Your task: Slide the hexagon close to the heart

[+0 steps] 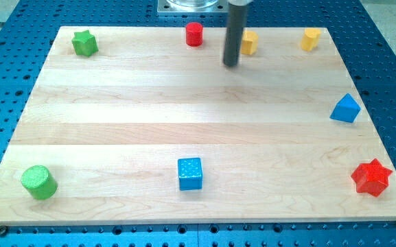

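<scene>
My rod has no fingers to open or close; it ends in my tip, resting on the wooden surface near the view's top. Just to the tip's right, partly hidden behind the rod, sits a yellow block. Farther right is a second yellow block. One of these looks like the heart and the other the hexagon, but I cannot tell which from here.

The two yellow blocks are still well apart, so I judge the task barely begun: no push is in contact yet. What remains is to get my tip behind the hexagon and slide it toward the heart.

To the tip's left is a red cylinder, which is near enough to stay clear of.
</scene>
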